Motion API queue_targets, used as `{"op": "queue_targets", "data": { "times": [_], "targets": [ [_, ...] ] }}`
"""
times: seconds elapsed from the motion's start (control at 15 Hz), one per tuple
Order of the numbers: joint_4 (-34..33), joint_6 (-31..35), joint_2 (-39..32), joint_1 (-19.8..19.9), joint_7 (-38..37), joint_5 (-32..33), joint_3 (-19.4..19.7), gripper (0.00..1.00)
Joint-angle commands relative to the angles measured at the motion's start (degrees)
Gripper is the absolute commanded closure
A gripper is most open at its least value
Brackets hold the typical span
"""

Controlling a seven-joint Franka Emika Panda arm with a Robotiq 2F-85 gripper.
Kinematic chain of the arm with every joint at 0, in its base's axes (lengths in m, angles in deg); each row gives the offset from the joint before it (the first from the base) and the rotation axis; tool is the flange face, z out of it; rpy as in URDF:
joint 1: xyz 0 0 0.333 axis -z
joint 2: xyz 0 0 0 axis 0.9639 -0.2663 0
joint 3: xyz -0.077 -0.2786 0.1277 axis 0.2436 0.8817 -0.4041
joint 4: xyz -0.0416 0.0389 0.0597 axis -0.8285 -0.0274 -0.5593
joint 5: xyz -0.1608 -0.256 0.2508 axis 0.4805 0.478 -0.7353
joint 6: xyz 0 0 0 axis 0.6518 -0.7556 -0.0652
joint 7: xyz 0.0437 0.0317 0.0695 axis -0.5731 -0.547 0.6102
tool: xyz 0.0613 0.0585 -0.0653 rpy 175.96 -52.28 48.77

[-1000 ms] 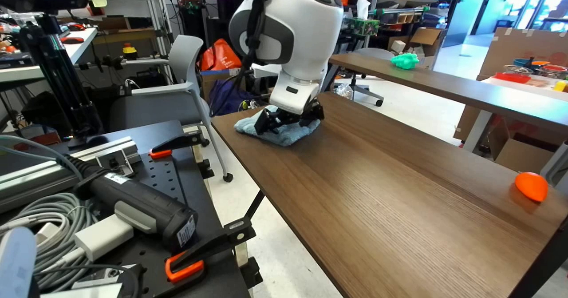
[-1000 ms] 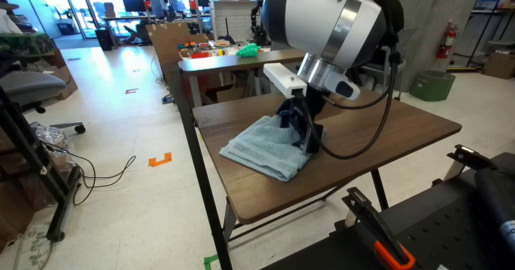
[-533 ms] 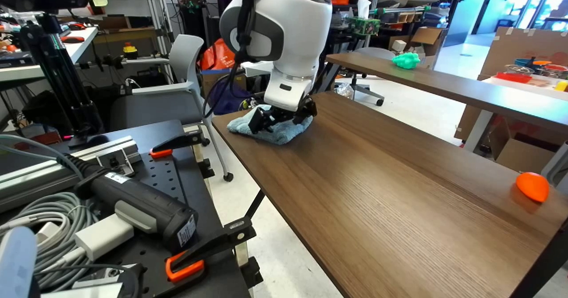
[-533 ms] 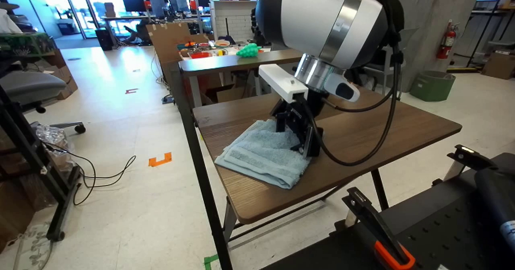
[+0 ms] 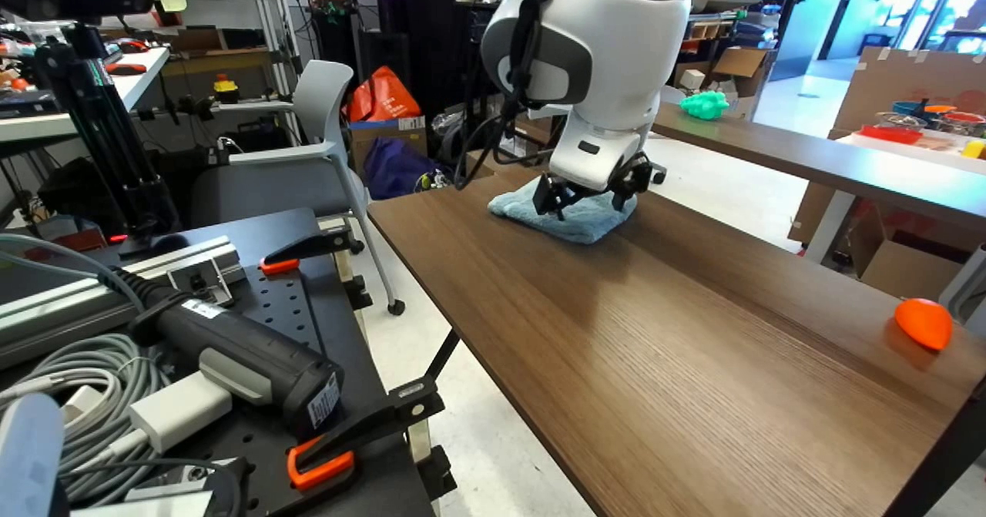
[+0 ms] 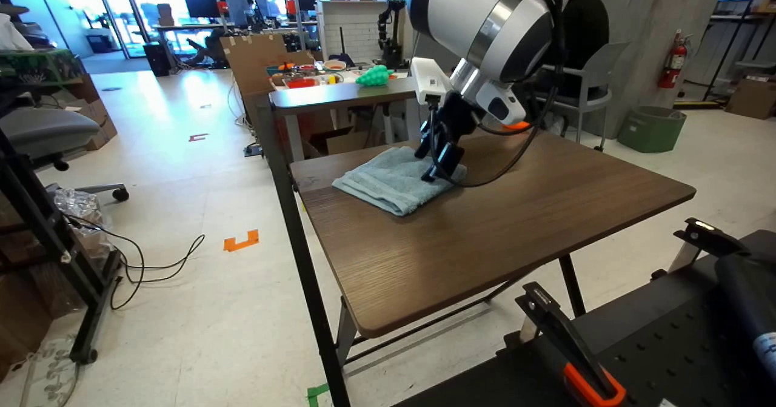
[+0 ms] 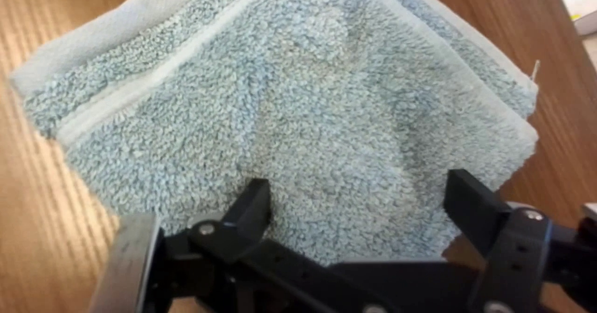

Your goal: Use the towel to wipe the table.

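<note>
Wrist view shows your gripper (image 7: 358, 187) above the folded blue towel (image 7: 298, 112), its fingers (image 7: 252, 205) spread wide with their tips touching the towel. In both exterior views you see the towel lying on the brown table (image 6: 485, 237), near one end, well apart from an orange object (image 5: 923, 323).
</note>
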State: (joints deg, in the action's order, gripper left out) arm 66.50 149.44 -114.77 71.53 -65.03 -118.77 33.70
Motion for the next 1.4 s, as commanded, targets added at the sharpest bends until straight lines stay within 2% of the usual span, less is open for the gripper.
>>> {"op": "queue_targets", "data": {
  "times": [0.0, 0.27, 0.47, 0.6, 0.67, 0.93, 1.0, 1.13, 1.33],
  "targets": [
    [-7.7, 1.6, -5.8, -0.4, -2.3, -1.8, 0.6, 0.0],
    [-9.7, 2.3, -7.2, -0.8, -5.5, -0.3, 2.6, 0.0],
    [-10.1, 5.1, -6.5, 0.2, -6.2, -0.3, 4.6, 0.0],
    [-9.4, 7.1, -6.2, 0.0, -8.8, 1.4, 8.5, 0.0],
    [-8.5, 8.7, -6.3, -1.2, -10.8, 3.3, 11.6, 0.0],
    [-3.8, 6.7, -5.7, -6.8, -17.7, 11.7, 25.0, 0.0],
    [-2.7, 7.1, -5.8, -7.0, -21.0, 16.6, 26.3, 0.0],
    [-1.3, 6.5, -6.0, -8.7, -25.0, 22.5, 29.2, 0.0],
    [0.3, 5.3, -5.7, -9.8, -30.2, 31.2, 30.9, 0.0]
  ]
}}
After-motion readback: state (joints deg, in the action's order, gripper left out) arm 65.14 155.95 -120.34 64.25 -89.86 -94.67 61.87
